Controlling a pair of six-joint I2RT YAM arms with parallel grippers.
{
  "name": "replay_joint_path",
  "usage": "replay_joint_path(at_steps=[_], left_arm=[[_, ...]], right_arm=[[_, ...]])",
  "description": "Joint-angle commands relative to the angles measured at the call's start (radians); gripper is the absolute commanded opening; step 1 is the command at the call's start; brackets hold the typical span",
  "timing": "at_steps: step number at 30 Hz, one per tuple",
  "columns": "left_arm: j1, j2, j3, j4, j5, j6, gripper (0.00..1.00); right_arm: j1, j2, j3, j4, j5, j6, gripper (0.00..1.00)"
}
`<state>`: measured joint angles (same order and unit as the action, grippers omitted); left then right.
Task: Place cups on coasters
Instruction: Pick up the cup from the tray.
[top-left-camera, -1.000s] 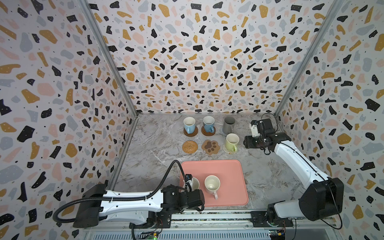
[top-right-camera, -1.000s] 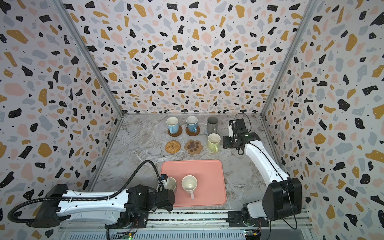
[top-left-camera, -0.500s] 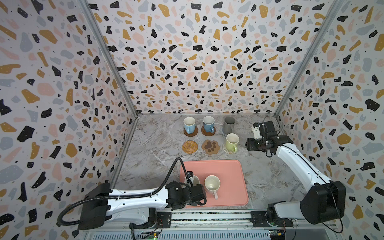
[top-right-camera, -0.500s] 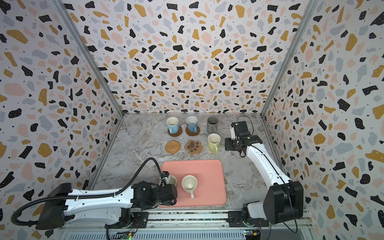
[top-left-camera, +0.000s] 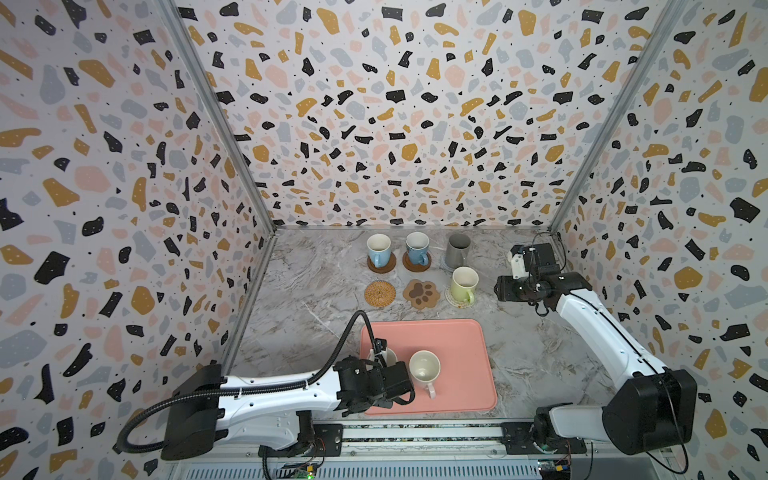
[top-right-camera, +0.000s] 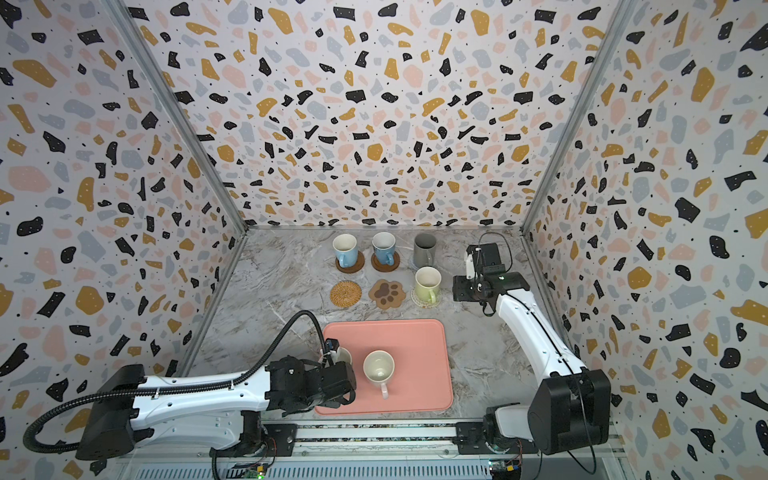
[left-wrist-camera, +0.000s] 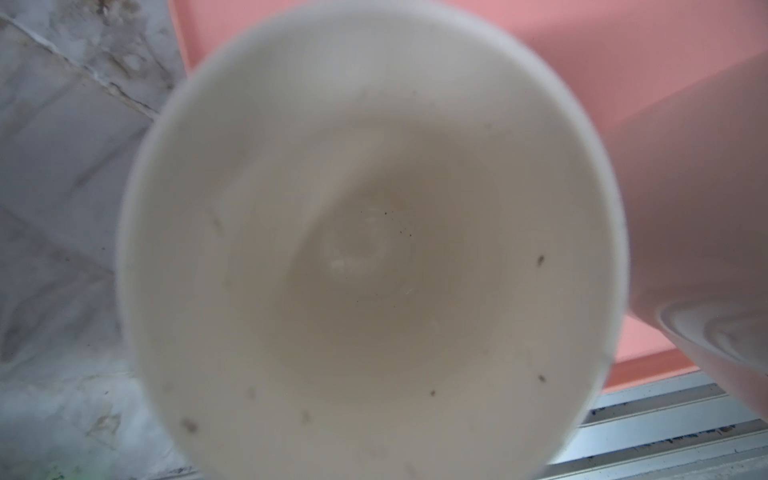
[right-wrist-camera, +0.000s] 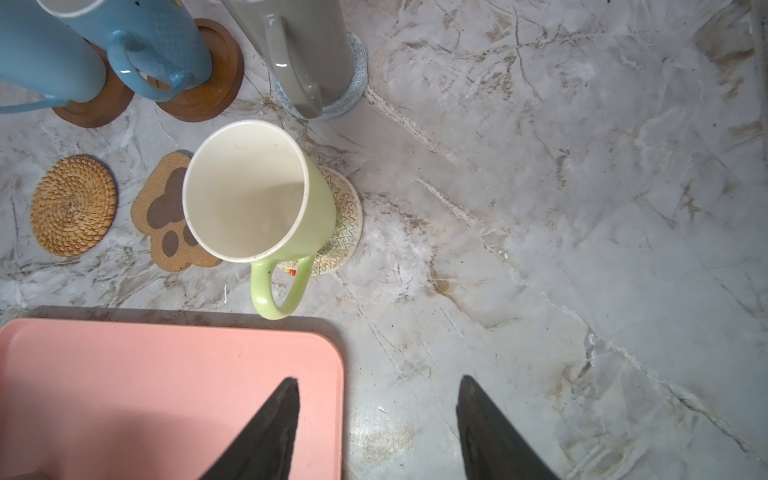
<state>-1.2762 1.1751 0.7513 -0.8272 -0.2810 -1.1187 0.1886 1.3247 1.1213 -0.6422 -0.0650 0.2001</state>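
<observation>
Left arm has slid forward over the pink rectangular tray's (top-left-camera: 457, 353) near corner. The left gripper (top-left-camera: 381, 368) has closed tight at the upright white handled cup (left-wrist-camera: 365, 249), apparently gripping it, though contact is hidden. The right gripper (right-wrist-camera: 378, 428) hangs half-open and empty near the light green cup (top-left-camera: 463, 282). Straight beyond the white cup lies the bare woven rattan round coaster (top-left-camera: 380, 294), with the brown paw-shaped coaster (top-left-camera: 421, 293) beside it. Six cups: four on coasters, two on the tray. Six coasters.

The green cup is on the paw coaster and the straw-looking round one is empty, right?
Not quite. The green cup stands on the whitish zigzag coaster, not the paw coaster, which lies bare beside it. The right wrist view shows this. The straw-looking round coaster is empty, as you said.
</observation>
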Motion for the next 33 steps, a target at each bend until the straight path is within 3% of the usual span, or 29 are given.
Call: replay_joint_path(at_steps=[1,10,19,33], left_arm=[[0.029,0.000,0.065,-0.021,-0.070,0.057,0.11],[0.155,0.034,0.126,0.026,-0.094,0.194,0.11],[0.286,0.161,0.274,0.094,-0.102,0.402,0.10],[0.417,0.499,0.613,0.177,-0.013,0.682,0.10]], right_arm=[[-0.005,-0.035,-0.003,-0.006,-0.010,0.004,0.63],[-0.006,-0.043,-0.008,-0.014,-0.008,0.006,0.63],[-0.007,-0.051,-0.009,-0.024,-0.004,0.012,0.63],[-0.009,-0.073,-0.026,-0.046,0.003,0.018,0.63]])
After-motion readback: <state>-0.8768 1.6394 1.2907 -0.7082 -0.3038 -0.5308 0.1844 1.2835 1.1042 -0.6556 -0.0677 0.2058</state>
